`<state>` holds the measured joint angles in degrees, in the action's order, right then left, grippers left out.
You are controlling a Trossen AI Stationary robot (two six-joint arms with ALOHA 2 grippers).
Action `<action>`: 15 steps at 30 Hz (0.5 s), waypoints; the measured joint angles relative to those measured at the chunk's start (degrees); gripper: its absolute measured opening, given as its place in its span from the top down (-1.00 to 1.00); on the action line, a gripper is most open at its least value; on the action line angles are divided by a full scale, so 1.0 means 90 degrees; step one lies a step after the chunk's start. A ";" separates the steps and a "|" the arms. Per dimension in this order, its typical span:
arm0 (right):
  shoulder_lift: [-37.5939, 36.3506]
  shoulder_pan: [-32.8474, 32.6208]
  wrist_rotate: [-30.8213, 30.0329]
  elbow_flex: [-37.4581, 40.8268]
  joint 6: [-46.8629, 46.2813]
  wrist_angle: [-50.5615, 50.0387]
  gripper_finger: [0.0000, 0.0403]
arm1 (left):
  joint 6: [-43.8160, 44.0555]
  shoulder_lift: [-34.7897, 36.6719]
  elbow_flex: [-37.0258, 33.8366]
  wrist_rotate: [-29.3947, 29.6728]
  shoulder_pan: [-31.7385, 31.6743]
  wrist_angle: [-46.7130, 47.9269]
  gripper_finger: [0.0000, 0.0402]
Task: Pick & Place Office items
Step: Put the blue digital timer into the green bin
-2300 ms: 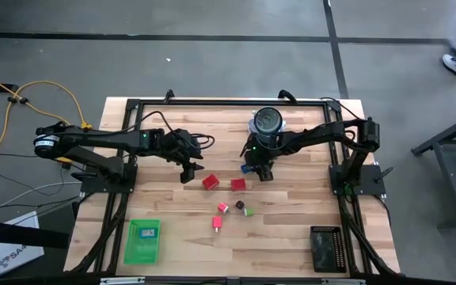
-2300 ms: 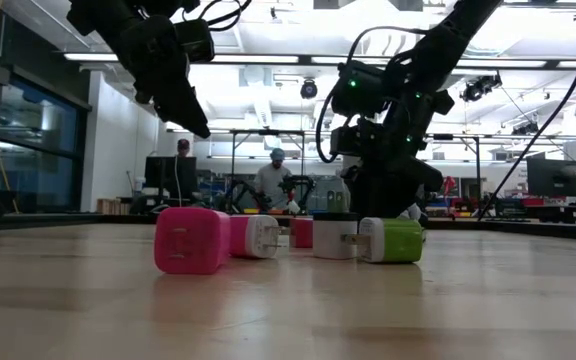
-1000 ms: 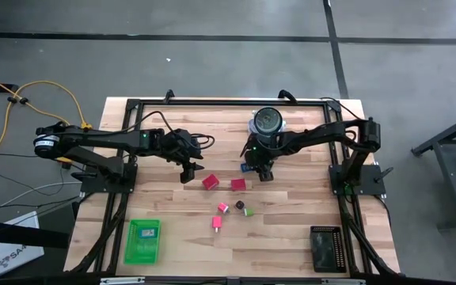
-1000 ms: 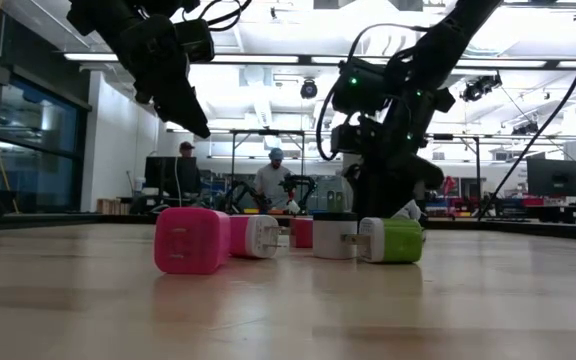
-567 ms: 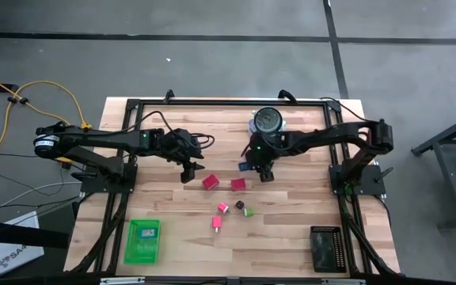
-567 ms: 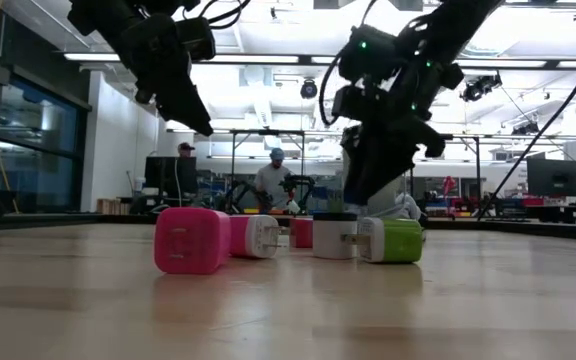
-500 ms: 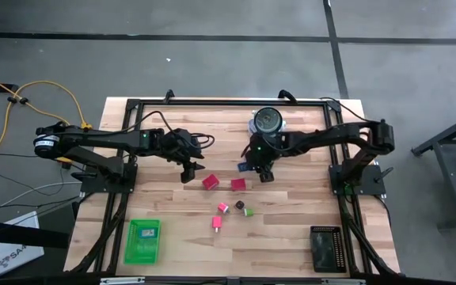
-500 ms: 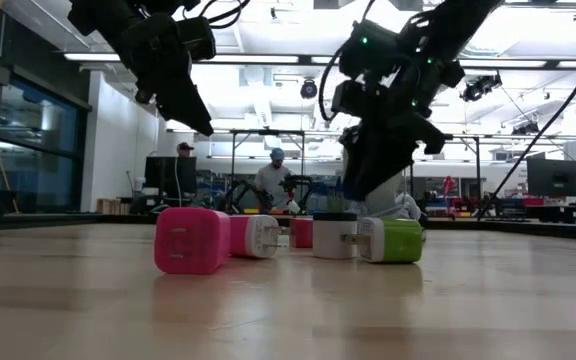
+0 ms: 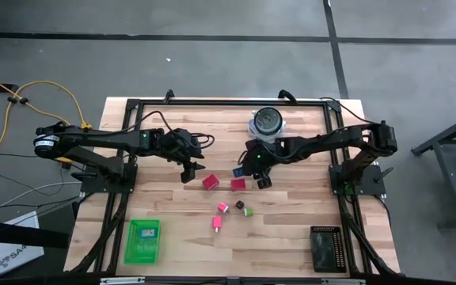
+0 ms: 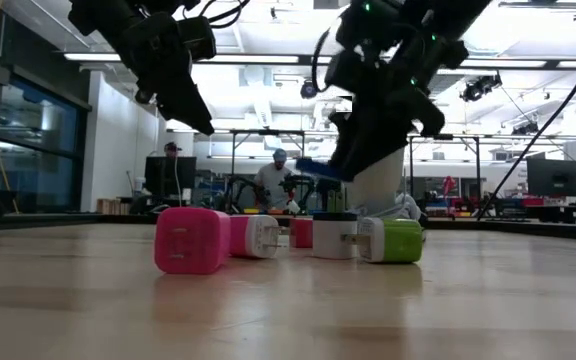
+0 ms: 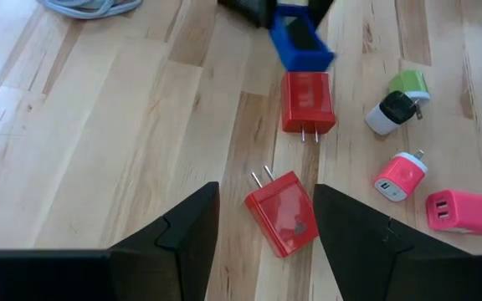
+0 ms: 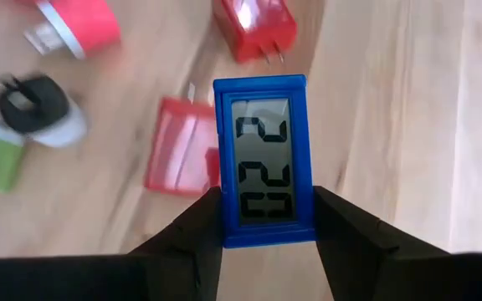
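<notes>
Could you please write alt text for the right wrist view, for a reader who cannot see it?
The right gripper holds a small blue digital clock, its display facing the camera, above the wooden table. Below lie two red plug adapters, a pink one and a green-and-white one.

The right gripper [image 12: 264, 219] hangs above the middle of the table, its fingers [image 12: 192, 230] squeezed on a blue clock [image 12: 264, 159]. The left gripper [image 11: 266, 221] hovers off the table, fingers [image 11: 192, 226] apart, seemingly holding nothing.
</notes>
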<state>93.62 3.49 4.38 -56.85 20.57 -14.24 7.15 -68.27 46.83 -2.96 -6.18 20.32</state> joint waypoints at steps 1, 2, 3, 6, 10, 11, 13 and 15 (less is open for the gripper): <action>0.0000 -0.0038 0.0000 -0.0080 0.0001 -0.0038 0.26 | -0.0120 0.0000 0.0000 0.0002 0.0000 -0.0002 0.06; 0.0000 -0.0080 0.0000 -0.0166 0.0000 -0.0090 0.26 | -0.0307 0.0000 0.0000 0.0002 -0.0002 -0.0010 0.06; 0.0000 -0.0119 0.0000 -0.0252 0.0001 -0.0138 0.26 | -0.0472 0.0000 0.0000 0.0002 0.0000 -0.0037 0.06; 0.0000 -0.0253 0.0000 -0.0472 0.0001 -0.0209 0.25 | -0.0675 0.0000 0.0000 0.0002 0.0000 -0.0257 0.06; 0.0000 -0.0405 0.0016 -0.0755 0.0006 -0.0213 0.25 | -0.0478 0.0000 0.0000 0.0002 0.0000 -0.0694 0.06; 0.0000 -0.0442 0.0024 -0.0823 0.0006 -0.0208 0.26 | -0.0403 0.0000 0.0000 0.0002 -0.0001 -0.0804 0.06; 0.0000 -0.0510 0.0027 -0.0948 0.0009 -0.0203 0.26 | -0.0303 0.0000 0.0000 0.0002 -0.0002 -0.1002 0.06; 0.0000 -0.0576 0.0027 -0.1044 0.0001 -0.0202 0.26 | -0.0292 0.0000 0.0000 0.0002 -0.0002 -0.1247 0.06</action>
<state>93.62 -1.70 4.62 -66.24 20.58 -16.05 4.52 -68.27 46.83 -2.94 -6.19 9.09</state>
